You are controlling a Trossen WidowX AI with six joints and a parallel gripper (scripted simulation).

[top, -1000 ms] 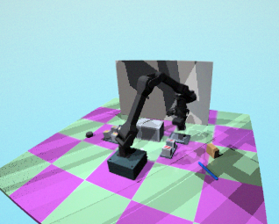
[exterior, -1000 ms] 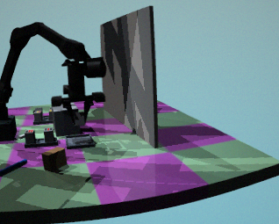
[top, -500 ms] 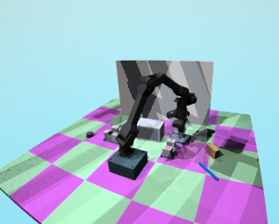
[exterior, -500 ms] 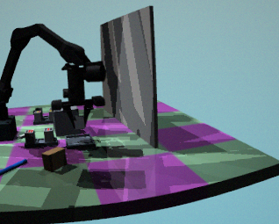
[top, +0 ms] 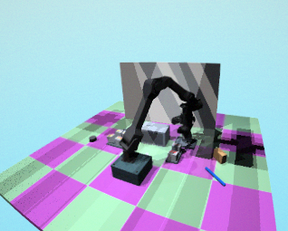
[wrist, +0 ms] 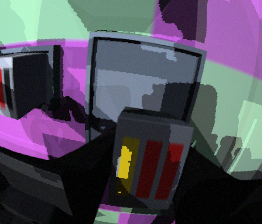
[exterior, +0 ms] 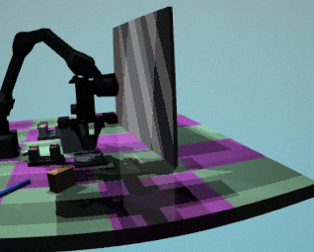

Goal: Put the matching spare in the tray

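Observation:
My gripper [top: 186, 136] [exterior: 87, 142] [wrist: 144, 135] is shut on a dark spare [wrist: 150, 160] whose label has a yellow, a dark red and a red stripe. It holds the spare low over the shallow grey tray [exterior: 90, 157] [wrist: 141, 72], just in front of the striped wall panel. The mounted unit [top: 155, 133] is a grey box left of the gripper; its back is not readable here. Another spare [wrist: 10, 85] with red and white stripes lies left of the tray. More spares [top: 175, 156] [exterior: 43, 153] stand on the floor nearby.
A tall striped wall panel [top: 171, 93] [exterior: 147, 87] stands right behind the tray. An orange block [top: 221, 155] [exterior: 60, 177] and a blue stick [top: 215, 177] [exterior: 11, 188] lie in front. A black puck [top: 93, 139] lies far left. The arm's base [top: 131, 168] sits at the front.

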